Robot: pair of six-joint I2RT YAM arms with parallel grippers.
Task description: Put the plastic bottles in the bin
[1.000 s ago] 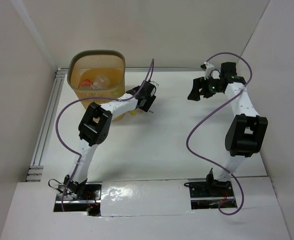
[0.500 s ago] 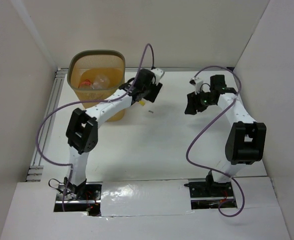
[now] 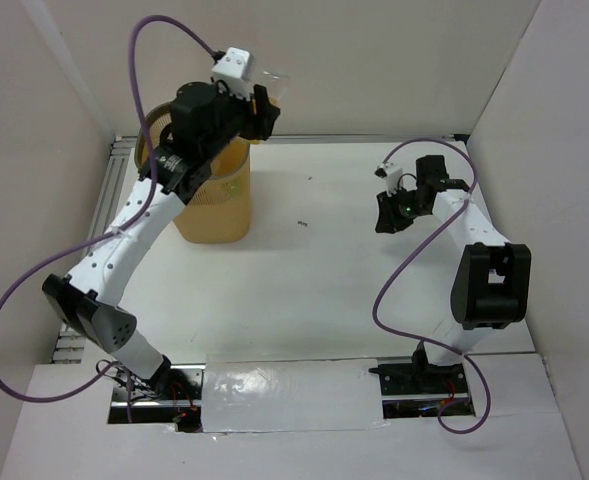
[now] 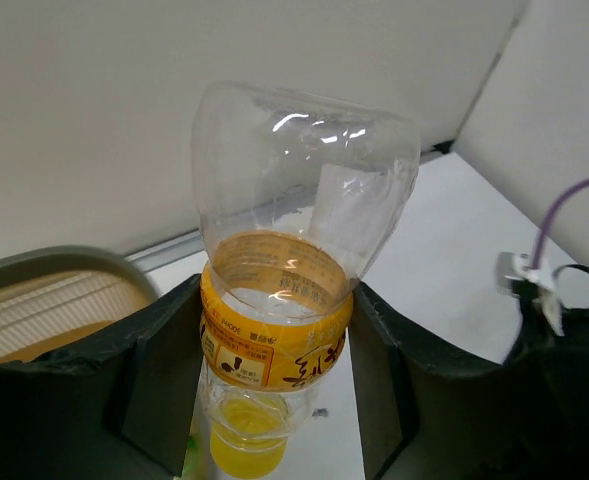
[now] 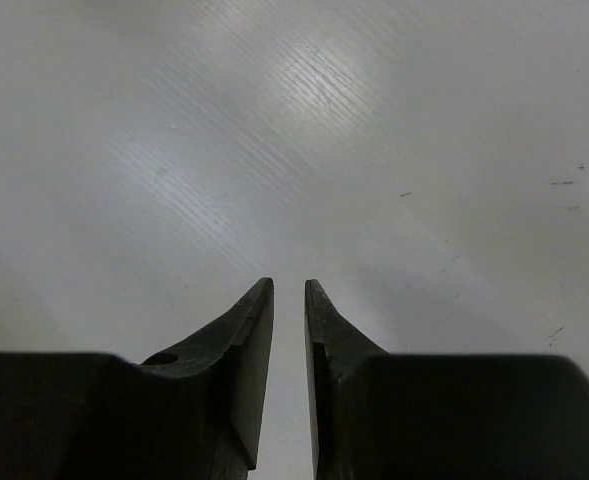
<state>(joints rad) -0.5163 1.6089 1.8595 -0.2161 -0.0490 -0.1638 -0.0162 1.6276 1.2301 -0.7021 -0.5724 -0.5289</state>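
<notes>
1. Right tool [image 5: 289, 290]: lower centre of its wrist view. My fingers are drawn to a narrow slit with nothing between them. It hangs over bare desk [image 5: 304, 120], right of centre in the top view and well apart from the bin [image 3: 214, 205]. I judge it is parked there to leave the other arm room.

2. Speck [image 3: 301, 222]: small and dark, on the desk near the middle of the top view.

3. Bin: orange mesh, upper left of the top view, with my left arm [image 3: 114, 250] crossing its mouth. I cannot tell the contents. The arm hides the inside from above, and the left wrist view catches only a slice of rim and inner mesh at its left edge.

4. Left tool [image 4: 277, 300]: held high at the upper left of the top view, clamped on the bottle [image 4: 294, 240] at its yellow label band, probably its stiffest part.

5. Bottle: clear, with its yellow cap pointing down and its base up. It is just right of the bin's rim in the wrist view. I judge it is not yet over the opening, so it needs carrying leftward before release.
</notes>
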